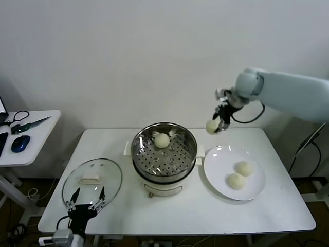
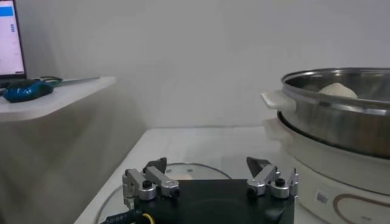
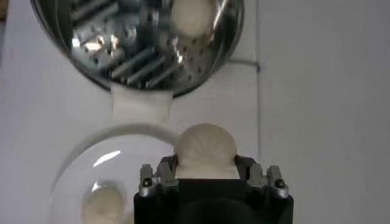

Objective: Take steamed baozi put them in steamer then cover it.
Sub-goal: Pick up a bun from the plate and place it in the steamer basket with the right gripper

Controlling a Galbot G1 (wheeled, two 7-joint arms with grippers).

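The right gripper [image 1: 220,123] is clamped on a small round cream-white dough bun [image 1: 212,126], held up in the air between the flat white plate [image 1: 218,157] and the shiny stainless-steel steamer [image 1: 190,139]. One bun [image 1: 162,140] already sits on the perforated tray; two [image 1: 240,174] wait on the plate. I'd carry this one clear over the rim, lower it beside its neighbour, then release. The left gripper [image 1: 87,198], jaws spread wide and empty, waits by the round glass lid [image 1: 110,177].
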